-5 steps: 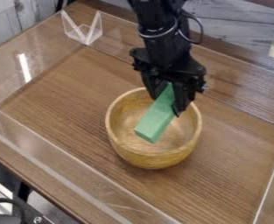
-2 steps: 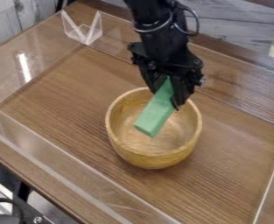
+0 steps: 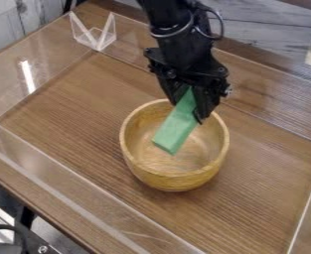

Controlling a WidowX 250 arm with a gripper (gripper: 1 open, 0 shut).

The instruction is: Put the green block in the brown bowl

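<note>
The green block (image 3: 179,127) hangs tilted inside the hollow of the brown bowl (image 3: 140,162), its lower end down near the bowl's bottom and its upper end caught between the fingers. My black gripper (image 3: 191,97) is shut on that upper end, just above the bowl's far rim, pointing steeply down. The bowl rests on the wooden tabletop near the middle of the view.
Clear acrylic walls (image 3: 39,60) fence the wooden table (image 3: 65,109) on the left, front and right. A clear folded plastic stand (image 3: 94,30) sits at the back left. The black arm (image 3: 171,20) rises from the gripper toward the top.
The gripper and the block have shifted slightly up and back; the bowl has not moved.
</note>
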